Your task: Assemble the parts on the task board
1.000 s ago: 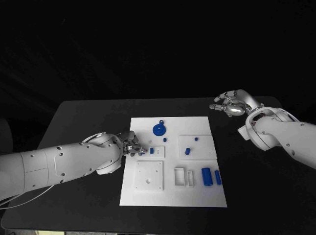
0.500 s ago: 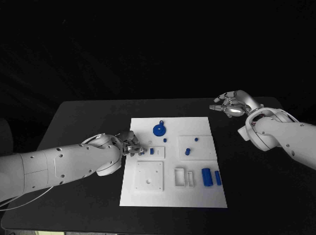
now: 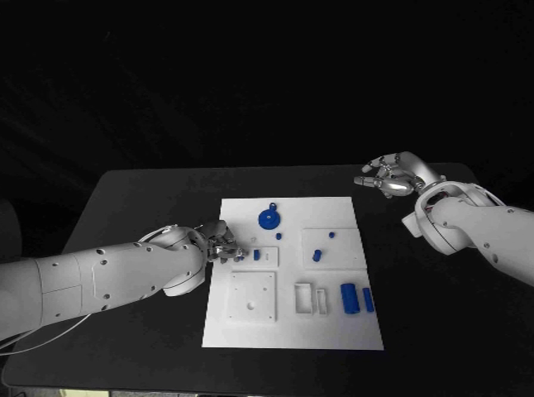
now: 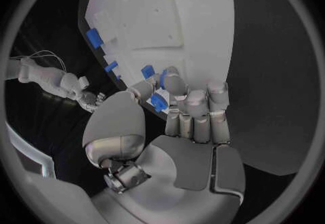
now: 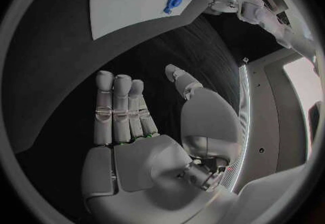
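Observation:
The white task board [image 3: 293,327] lies in the middle of the black table. My left hand [image 3: 223,246] sits at the board's left edge with its fingers curled. In the left wrist view its thumb and fingers [image 4: 177,87] pinch a small blue part [image 4: 160,102] just over the board [image 4: 176,12]. Another small blue piece [image 3: 258,255] lies close by. A round blue disc [image 3: 269,219] stands near the far edge, and two blue bars [image 3: 350,298] lie at the near right. My right hand [image 3: 388,175] hovers off the board at the table's far right, fingers [image 5: 118,107] stretched, holding nothing.
More small blue pieces [image 3: 317,255] sit in the board's middle right panel. A white square plate [image 3: 251,296] and a white frame [image 3: 309,298] lie on the near half. Bare black table [image 3: 136,207] surrounds the board on all sides.

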`<state>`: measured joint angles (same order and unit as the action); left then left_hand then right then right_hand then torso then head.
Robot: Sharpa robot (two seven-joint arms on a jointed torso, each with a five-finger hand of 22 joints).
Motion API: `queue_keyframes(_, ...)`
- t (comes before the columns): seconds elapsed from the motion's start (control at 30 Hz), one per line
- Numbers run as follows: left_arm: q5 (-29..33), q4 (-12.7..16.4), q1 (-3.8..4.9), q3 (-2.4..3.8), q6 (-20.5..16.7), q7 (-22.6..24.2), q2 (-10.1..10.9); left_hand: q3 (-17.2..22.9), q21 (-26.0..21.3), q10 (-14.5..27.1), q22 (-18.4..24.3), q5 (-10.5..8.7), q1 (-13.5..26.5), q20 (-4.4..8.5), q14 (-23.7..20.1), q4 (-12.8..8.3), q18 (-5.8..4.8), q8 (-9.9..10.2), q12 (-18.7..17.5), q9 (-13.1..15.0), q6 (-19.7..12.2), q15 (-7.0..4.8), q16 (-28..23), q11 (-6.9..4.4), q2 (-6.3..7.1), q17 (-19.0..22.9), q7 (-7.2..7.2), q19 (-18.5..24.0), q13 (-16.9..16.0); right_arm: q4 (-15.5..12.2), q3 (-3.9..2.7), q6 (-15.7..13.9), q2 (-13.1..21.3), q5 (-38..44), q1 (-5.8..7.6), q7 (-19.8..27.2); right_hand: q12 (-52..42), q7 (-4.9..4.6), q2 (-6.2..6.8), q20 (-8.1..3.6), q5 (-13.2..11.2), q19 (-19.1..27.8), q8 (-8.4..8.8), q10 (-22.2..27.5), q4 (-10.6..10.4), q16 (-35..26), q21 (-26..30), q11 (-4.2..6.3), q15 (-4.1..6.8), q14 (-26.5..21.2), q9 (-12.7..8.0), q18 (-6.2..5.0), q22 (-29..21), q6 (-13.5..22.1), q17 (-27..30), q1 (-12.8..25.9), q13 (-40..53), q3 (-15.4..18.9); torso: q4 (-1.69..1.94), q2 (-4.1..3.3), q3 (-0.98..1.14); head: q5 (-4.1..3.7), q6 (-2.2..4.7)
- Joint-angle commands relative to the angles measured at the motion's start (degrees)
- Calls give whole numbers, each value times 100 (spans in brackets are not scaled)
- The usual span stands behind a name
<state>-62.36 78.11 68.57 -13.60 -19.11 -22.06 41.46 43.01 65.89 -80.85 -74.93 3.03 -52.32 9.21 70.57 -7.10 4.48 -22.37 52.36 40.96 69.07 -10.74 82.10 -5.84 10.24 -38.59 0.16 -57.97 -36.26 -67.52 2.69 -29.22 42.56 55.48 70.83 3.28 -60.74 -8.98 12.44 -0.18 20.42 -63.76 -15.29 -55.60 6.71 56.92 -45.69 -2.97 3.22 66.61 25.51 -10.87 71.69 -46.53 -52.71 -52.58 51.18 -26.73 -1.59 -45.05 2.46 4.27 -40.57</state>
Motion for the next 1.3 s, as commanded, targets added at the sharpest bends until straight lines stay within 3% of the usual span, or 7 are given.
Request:
queue_keyframes(0.03,6,-21,-36,-16,173,-47,-18,72,41,-29,-14,-11,-259,632,76,-53,88,-26,46,-2,49,-111,32,-15,-205,-8,-11,-37,-12,-1,-1,70,-3,4,-6,64,-20,-41,-7,27,24,-12,-24,29,-38,-28,22,7,9,46,-8,-413,10,-8,-8,47,-9,1,-5,-1,4,3,-9)
queue_keyframes(0.17,7,-36,-42,-16,173,-50,-22,68,42,-28,-12,-14,-244,634,72,2,92,-46,57,5,71,-110,33,-14,-112,-9,-15,-40,-18,1,-1,71,-5,2,-8,66,-23,-41,-8,28,33,-13,-24,30,-44,-29,23,6,8,46,-9,-413,12,-8,-9,54,-12,6,-1,-1,2,-2,-11)
queue_keyframes(0.27,7,-44,-44,-16,164,-52,-24,43,45,-28,-8,-27,-196,633,70,102,95,-70,66,22,85,-107,38,-11,57,-11,-16,-49,-25,1,-1,70,-8,1,-9,67,-25,-41,-7,28,36,-13,-25,30,-46,-30,24,6,8,46,-9,-413,13,-8,-10,58,-14,8,1,-1,3,-8,-13)
queue_keyframes(0.4,7,-50,-46,-16,170,-50,-28,48,47,-25,-3,-26,-198,636,67,187,102,-85,70,37,82,-108,41,-12,162,-12,-18,-58,-29,2,-1,67,-8,1,-10,67,-26,-41,-8,28,40,-13,-25,30,-48,-30,24,6,8,46,-9,-413,14,-8,-10,60,-15,9,2,-3,3,-11,-16)
queue_keyframes(0.73,10,-52,-48,-16,157,-50,-23,17,51,-24,-1,-30,-159,633,65,248,100,-93,72,45,80,-106,42,-9,279,-12,-16,-61,-31,-2,-1,67,-6,-2,-10,69,-26,-41,-8,28,41,-13,-25,31,-48,-30,25,6,8,46,-9,-413,14,-8,-10,61,-16,9,1,-1,4,-17,-29)
queue_keyframes(0.83,11,-55,-48,-16,143,-52,-21,4,51,-24,5,-27,-124,635,67,357,106,-105,74,56,78,-108,44,-13,391,-12,-21,-67,-32,-3,-1,65,-7,-2,-10,70,-27,-41,-8,28,43,-13,-25,31,-49,-31,25,6,8,46,-10,-413,15,-8,-11,64,-17,11,2,-3,3,-19,-28)
queue_keyframes(1.3,14,-78,-49,-16,134,-54,1,-124,53,-17,14,-26,130,631,62,691,114,-127,76,81,62,-109,46,-14,544,-10,-23,-59,-35,-12,-1,60,-2,-2,-10,73,-31,-41,-7,27,51,-13,-24,32,-50,-32,27,6,8,46,-10,-413,17,-6,-13,66,-21,15,1,-3,1,-16,-26)
